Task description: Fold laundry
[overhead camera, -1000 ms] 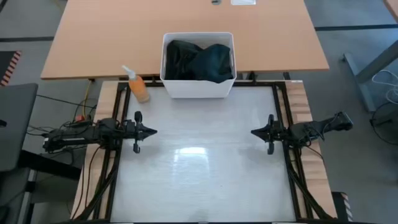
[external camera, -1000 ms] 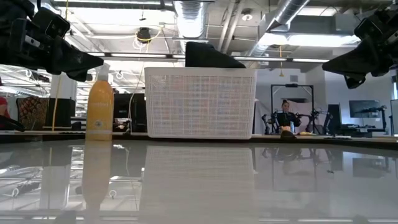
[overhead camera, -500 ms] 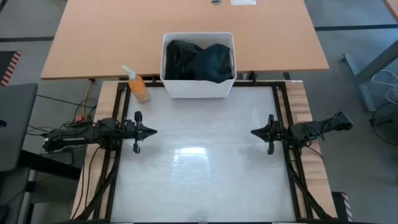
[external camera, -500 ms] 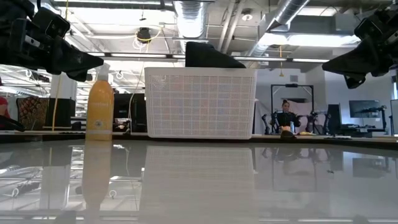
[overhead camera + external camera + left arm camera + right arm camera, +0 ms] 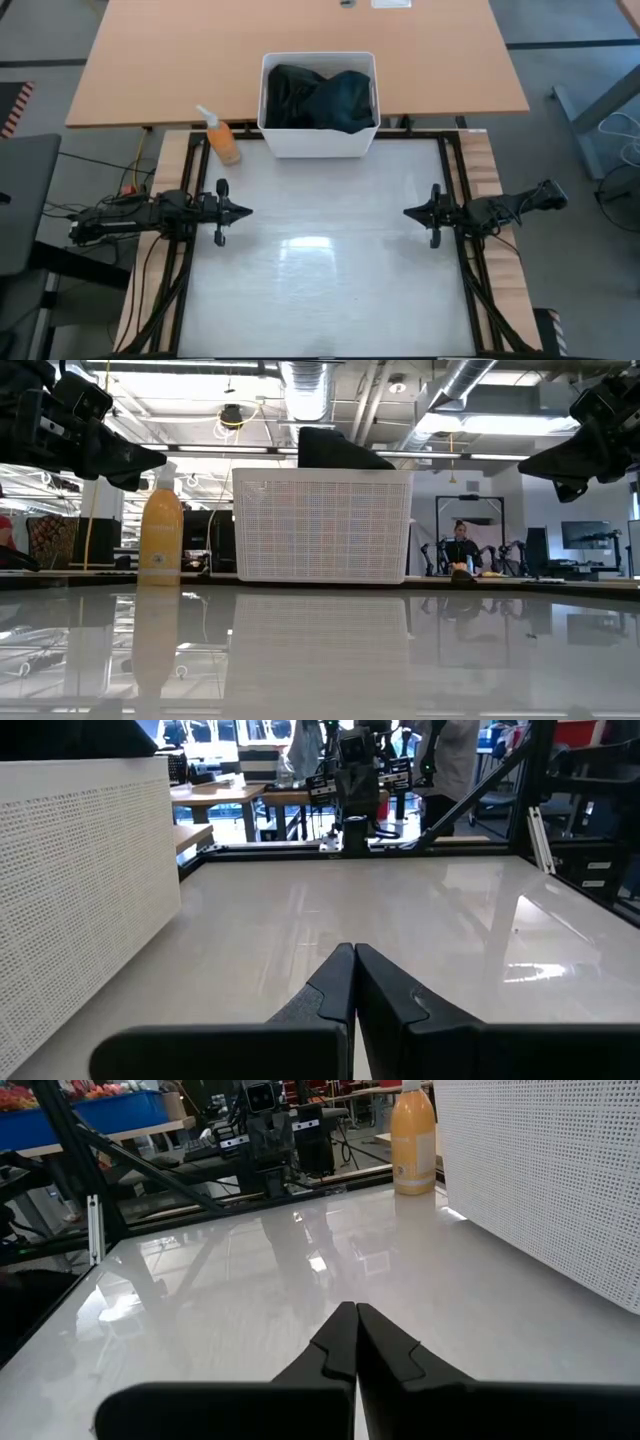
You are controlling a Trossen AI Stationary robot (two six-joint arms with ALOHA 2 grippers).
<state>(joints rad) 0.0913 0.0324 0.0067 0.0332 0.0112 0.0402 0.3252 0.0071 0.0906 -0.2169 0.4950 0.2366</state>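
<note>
The laundry (image 5: 320, 97), black and dark green cloth, lies heaped inside a white plastic bin (image 5: 318, 141) at the table's far edge; its top (image 5: 335, 450) pokes above the bin's rim (image 5: 320, 473). My left gripper (image 5: 247, 210) hovers shut above the table's left side, pointing level toward the right. My right gripper (image 5: 407, 212) hovers shut above the right side, pointing toward the left. Both are well short of the bin, with nothing between their fingers (image 5: 354, 960) (image 5: 355, 1318).
An orange spray bottle (image 5: 221, 138) stands left of the bin at the table's far left. The glossy white tabletop (image 5: 320, 270) lies between the two arms. A wooden desk (image 5: 200, 50) stands behind the bin. A person (image 5: 461, 546) sits in the room beyond.
</note>
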